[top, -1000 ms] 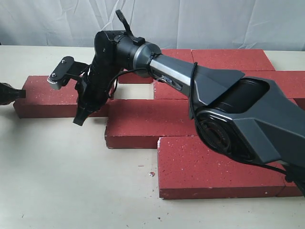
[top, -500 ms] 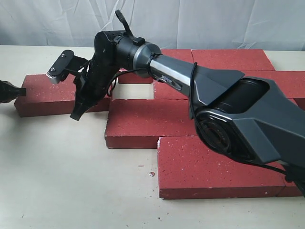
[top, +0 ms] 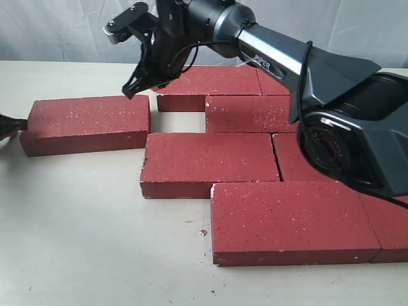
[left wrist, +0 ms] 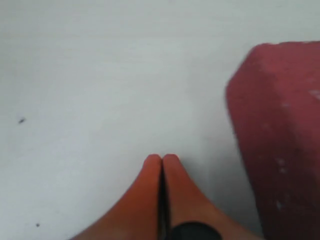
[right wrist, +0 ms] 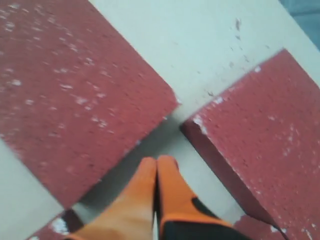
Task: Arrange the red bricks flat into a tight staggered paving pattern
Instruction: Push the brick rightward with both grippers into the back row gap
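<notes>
Fingers (right wrist: 142, 195) clenched empty on right gripper (top: 129, 90), hovering at 11 o'clock, and left gripper (left wrist: 161, 161) at 9 o'clock. Push loose brick (top: 86, 121), lying at 9 o'clock of laid bricks (top: 210, 159), squarely toward 3 o'clock; avoid skewing, stop once snug.

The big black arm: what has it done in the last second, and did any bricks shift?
The right claw, shut and empty, rose from over the left brick and swung away toward the back. It took hold of nothing. The left brick has turned slightly, the other bricks look unmoved, and the left claw stays at the left brick's outer end.
</notes>
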`<state>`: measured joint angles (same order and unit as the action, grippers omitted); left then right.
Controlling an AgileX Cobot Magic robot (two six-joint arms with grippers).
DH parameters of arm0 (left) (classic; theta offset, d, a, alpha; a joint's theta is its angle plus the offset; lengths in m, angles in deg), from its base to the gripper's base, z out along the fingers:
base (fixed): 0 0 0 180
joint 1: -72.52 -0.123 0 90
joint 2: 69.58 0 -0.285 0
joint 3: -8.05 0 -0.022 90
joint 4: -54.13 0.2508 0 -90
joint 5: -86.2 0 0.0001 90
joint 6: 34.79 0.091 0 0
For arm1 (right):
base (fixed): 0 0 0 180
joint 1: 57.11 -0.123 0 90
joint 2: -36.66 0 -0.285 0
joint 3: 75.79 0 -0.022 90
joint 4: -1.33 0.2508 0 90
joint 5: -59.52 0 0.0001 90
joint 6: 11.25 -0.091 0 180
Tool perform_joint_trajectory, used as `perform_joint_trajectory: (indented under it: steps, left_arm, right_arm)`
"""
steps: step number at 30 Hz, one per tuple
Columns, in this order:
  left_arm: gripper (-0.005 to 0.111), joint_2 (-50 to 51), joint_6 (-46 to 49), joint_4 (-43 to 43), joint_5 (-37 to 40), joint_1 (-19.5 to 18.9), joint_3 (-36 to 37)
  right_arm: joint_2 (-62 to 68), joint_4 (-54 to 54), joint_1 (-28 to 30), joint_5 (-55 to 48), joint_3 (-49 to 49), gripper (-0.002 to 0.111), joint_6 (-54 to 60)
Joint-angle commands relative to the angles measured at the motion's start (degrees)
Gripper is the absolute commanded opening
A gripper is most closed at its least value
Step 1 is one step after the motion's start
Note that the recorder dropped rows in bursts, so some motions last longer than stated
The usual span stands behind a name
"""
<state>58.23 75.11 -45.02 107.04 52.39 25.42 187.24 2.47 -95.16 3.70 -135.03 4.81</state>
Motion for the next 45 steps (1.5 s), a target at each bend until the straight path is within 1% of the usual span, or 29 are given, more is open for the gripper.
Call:
perform_joint_trajectory:
  steps: [1, 5, 12, 17, 20, 26, 28, 31, 35, 37, 39, 41, 45]
  left_arm:
    - [0.0, -0.1, -2.0, -0.8, -0.9, -0.3, -0.5]
    - [0.0, 0.0, -1.7, -0.8, 8.7, -0.2, -0.5]
    - [0.0, 2.2, -1.3, -0.8, 9.5, -0.3, -1.3]
    - [0.0, 4.6, -1.3, -0.8, 14.7, -0.3, -2.6]
    - [0.0, 4.7, -1.3, -0.8, 15.2, -0.3, -2.6]
    - [0.0, 4.7, -1.3, -0.8, 17.1, -0.3, -2.8]
    - [0.0, 4.7, -1.3, -0.8, 18.0, -0.3, -2.8]
    - [0.0, 4.7, -1.3, -0.8, 18.0, -0.3, -2.8]
    - [0.0, 4.7, -1.3, -0.8, 18.0, -0.1, -2.8]
    - [0.0, 4.7, -1.3, -0.8, 18.0, 0.8, -2.9]
    - [0.0, 4.7, 1.1, -0.8, 17.8, 2.5, -3.1]
    - [0.0, 4.7, 1.2, -0.8, 17.8, 4.3, -3.6]
    - [0.0, 4.7, 1.9, -0.8, 16.6, 6.0, -3.6]
  right_arm:
    - [3.6, -0.4, 2.0, 0.6, 0.2, -0.001, -1.1]
    - [5.8, -0.4, 2.0, 1.7, 0.2, -0.001, -1.1]
    - [7.0, 4.7, 1.9, 4.8, 0.2, -0.001, -1.1]
    - [7.0, 8.6, 1.9, 5.0, 0.2, -0.001, 0.0]
    - [7.0, 11.6, 1.9, 2.5, 0.2, -0.001, 1.5]
    - [5.6, 10.5, 1.9, -2.0, 0.2, -0.001, 1.9]
    - [5.4, 7.6, 2.0, -2.1, 0.2, -0.001, 1.9]
    - [5.6, -0.1, 2.0, -3.1, 0.2, -0.001, 0.8]
    - [5.4, -1.6, 2.0, -6.3, 0.2, -0.001, 0.6]
    - [4.6, -4.2, 2.0, -7.8, 0.2, -0.001, 0.6]
    - [2.9, -8.4, 2.0, -10.0, 0.2, -0.001, -0.6]
    - [0.5, -14.2, 2.0, -12.2, 0.2, -0.001, -4.5]
    - [-4.2, -14.7, 2.0, -14.1, 1.1, -0.001, -4.5]
